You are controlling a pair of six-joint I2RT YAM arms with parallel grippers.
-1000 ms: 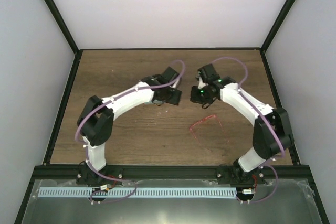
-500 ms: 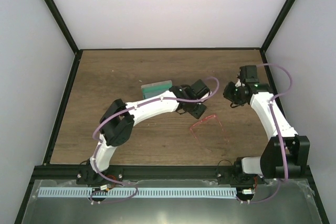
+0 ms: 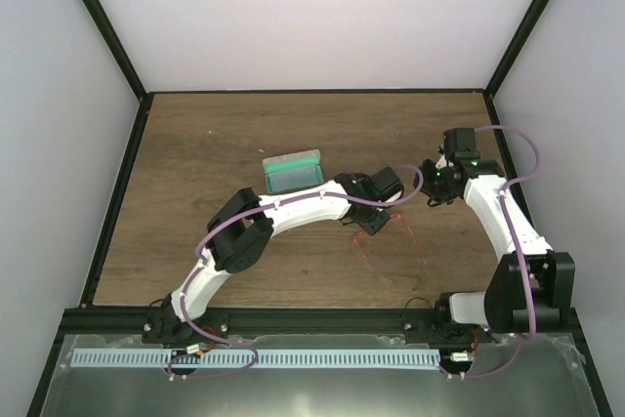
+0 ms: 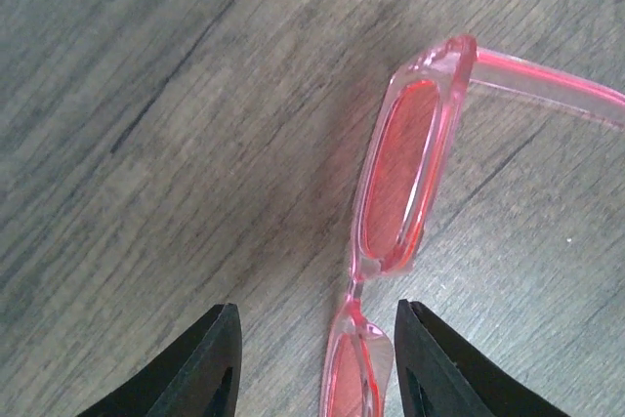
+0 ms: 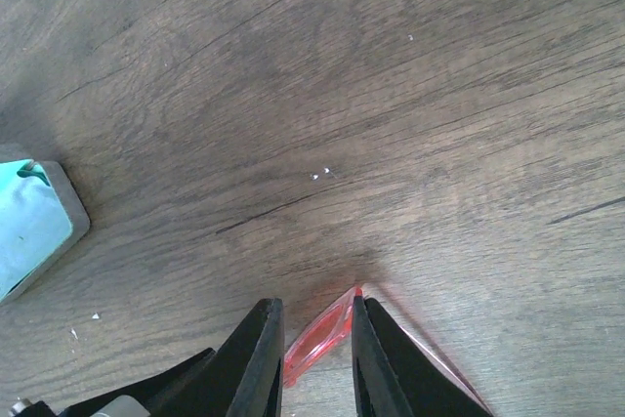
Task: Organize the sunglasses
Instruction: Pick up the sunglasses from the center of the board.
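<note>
left fingers (image 4: 217,363) partly open, one lens of sunglasses (image 4: 400,178) seen between them | right fingers (image 5: 256,358) parted narrowly | sunglasses laid on surface (image 4: 146,144)

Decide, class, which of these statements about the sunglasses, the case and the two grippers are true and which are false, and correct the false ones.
1. The sunglasses lie on the table, outside the case. True.
2. The case is shut. False: it lies open, with its green lining showing.
3. The left gripper is open and straddles the bridge of the sunglasses. True.
4. The right gripper grips the sunglasses. False: it is open, holds nothing and hangs off to their side.
</note>
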